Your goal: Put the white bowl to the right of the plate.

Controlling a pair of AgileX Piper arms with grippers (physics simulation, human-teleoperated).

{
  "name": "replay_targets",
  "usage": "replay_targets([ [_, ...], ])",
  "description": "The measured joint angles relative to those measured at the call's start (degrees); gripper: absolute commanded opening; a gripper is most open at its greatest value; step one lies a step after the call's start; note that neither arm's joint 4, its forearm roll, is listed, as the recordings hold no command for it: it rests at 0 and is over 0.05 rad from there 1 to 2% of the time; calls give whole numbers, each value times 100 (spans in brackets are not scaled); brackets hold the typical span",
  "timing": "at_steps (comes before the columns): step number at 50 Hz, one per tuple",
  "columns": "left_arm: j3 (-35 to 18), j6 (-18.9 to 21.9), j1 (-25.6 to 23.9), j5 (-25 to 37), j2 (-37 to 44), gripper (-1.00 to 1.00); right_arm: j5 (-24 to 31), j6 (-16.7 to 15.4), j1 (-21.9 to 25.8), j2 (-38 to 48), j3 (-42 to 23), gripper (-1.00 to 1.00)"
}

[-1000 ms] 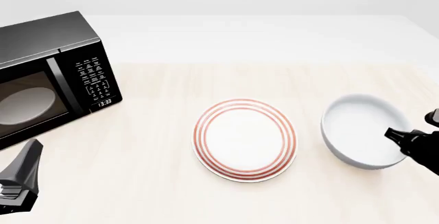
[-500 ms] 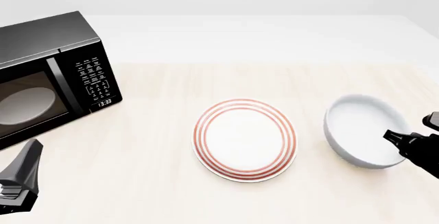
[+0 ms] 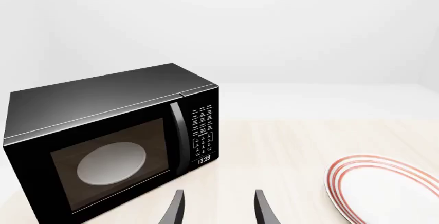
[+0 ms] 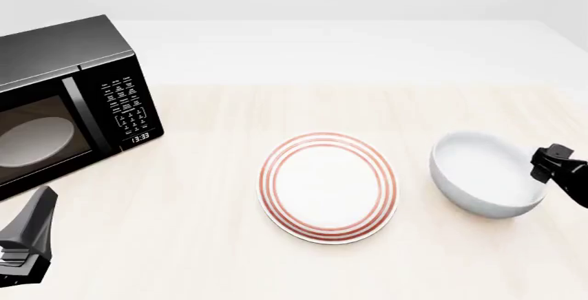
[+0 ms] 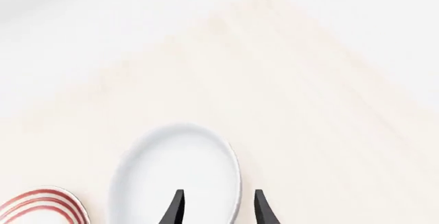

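Risen right pincer (image 4: pixel 549 164) astride white bowl (image 4: pixel 483 174) rim

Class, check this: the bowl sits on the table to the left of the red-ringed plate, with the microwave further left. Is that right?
Not quite. The front view shows the bowl to the right of the plate, not the left. The microwave does stand at the far left.

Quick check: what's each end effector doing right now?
Left end effector: open, holding nothing.
Right end effector: open, fingers either side of the white bowl's rim, not gripping it.
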Motion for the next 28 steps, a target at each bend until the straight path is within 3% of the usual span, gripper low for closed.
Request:
replay_targets([
  [10,0,0,0,0,0,100,1280,-62,539,-2107,-204,100],
  [20,0,0,0,0,0,100,2116,-280,1162,-4483,-4,100],
  [28,0,0,0,0,0,100,2326,-412,977,-5674,341,100],
])
